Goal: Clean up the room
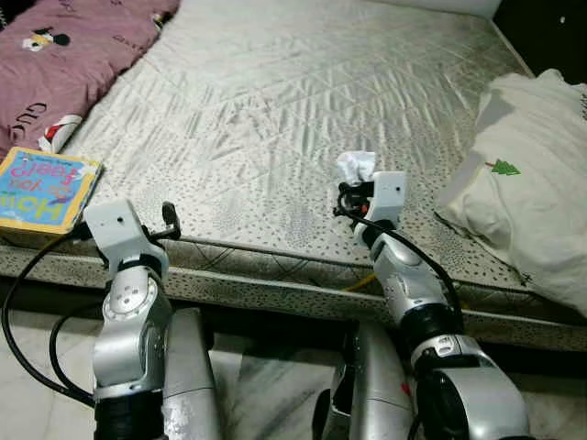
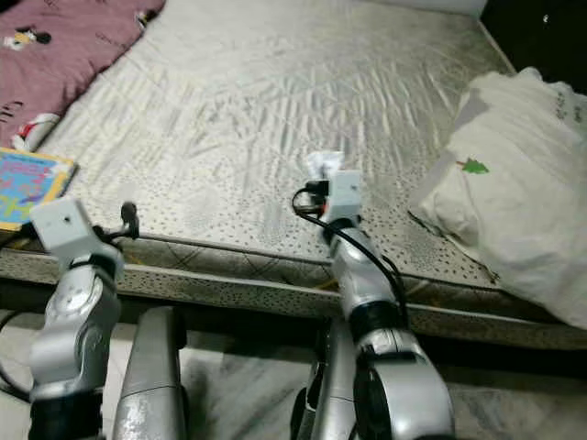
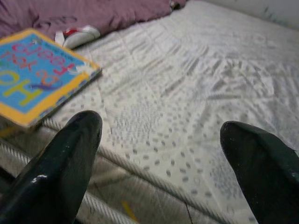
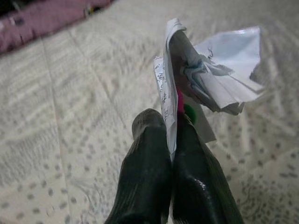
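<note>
Near left edge of the mattress (image 1: pixel 275 110) — book (image 1: pixel 41 188)

Both silver arms reach forward over the near edge of the bed (image 1: pixel 275 101). The right pincer (image 4: pixel 170 135) has its two black fingers (image 4: pixel 145 177) pressed together, pinching a crumpled paper (image 4: pixel 210 74) above the bed. The left pincer (image 3: pixel 163 154) hovers at the bed's edge, fingers spread wide apart.
</note>
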Robot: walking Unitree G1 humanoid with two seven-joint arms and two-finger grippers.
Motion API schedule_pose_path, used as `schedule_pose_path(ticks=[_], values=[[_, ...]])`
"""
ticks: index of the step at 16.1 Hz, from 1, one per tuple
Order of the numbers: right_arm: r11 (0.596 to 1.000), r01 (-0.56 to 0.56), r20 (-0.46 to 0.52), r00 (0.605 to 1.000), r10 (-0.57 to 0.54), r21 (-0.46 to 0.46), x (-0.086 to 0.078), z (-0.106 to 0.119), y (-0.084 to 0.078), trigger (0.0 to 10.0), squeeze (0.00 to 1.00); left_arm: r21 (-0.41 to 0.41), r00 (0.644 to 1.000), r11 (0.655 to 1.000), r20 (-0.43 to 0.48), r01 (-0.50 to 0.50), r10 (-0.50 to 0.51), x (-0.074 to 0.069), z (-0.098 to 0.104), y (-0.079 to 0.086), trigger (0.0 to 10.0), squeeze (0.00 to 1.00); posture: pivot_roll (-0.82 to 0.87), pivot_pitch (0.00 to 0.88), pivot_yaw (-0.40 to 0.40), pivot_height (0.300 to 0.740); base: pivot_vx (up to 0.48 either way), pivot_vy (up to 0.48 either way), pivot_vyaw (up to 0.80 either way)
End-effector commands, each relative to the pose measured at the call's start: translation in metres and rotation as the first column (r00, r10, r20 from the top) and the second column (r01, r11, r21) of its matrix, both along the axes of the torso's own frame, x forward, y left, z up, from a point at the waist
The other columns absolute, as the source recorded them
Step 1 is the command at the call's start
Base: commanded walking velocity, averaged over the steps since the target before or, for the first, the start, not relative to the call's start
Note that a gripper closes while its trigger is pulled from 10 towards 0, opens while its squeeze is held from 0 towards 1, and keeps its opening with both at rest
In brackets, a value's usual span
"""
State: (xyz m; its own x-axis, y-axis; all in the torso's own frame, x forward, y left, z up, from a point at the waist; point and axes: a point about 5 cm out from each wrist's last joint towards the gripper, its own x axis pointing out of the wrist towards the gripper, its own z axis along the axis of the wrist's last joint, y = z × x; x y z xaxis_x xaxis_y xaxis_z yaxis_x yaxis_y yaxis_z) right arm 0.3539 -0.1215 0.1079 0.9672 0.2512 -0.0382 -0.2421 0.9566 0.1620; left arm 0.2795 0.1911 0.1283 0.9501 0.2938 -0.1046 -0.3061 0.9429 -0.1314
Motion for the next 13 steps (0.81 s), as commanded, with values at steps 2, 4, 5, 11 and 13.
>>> schedule_pose_path(ticks=[2, 4, 5, 11, 13], values=[[0.998, 0.048, 0.098, 0.994, -0.052, 0.035, -0.008, 0.019, -0.016, 0.0, 0.0, 0.001, 0.999, 1.0, 0.033, 0.011, -0.011, 0.006, 0.002, 0.001, 10.0, 0.0, 0.08, 0.0, -0.067, 0.522, 0.0, 0.0, 0.0], [0.998, 0.052, 0.132, 0.99, -0.057, 0.042, -0.015, 0.025, -0.02, 3.4, 0.0, 0.016, 0.998, 1.0, 0.052, 0.018, -0.019, 0.009, 0.003, 0.001, 10.0, 0.0, 0.07, 0.0, -0.059, 0.522, 0.0, 0.0, 0.0], [0.996, 0.054, 0.186, 0.98, -0.067, 0.074, -0.024, 0.032, -0.022, 10.0, 0.0, 0.002, 0.998, 1.0, 0.059, 0.025, -0.025, 0.01, 0.003, 0.002, 10.0, 0.0, 0.05, 0.0, -0.05, 0.522, 0.0, 0.0, 0.0], [0.997, 0.043, 0.198, 0.979, -0.055, 0.065, -0.025, 0.045, -0.01, 10.0, 0.0, -0.003, 0.995, 1.0, 0.098, 0.023, -0.022, 0.007, 0.007, 0.0, 10.0, 0.0, 0.12, 0.0, -0.085, 0.583, 0.0, 0.0, 0.0], [0.998, 0.041, 0.201, 0.978, -0.052, 0.057, -0.025, 0.047, -0.009, 10.0, 0.0, -0.021, 0.995, 1.0, 0.097, 0.006, -0.004, 0.004, 0.007, 0.004, 10.0, 0.0, 0.12, 0.0, -0.085, 0.597, 0.0, 0.0, 0.0]])
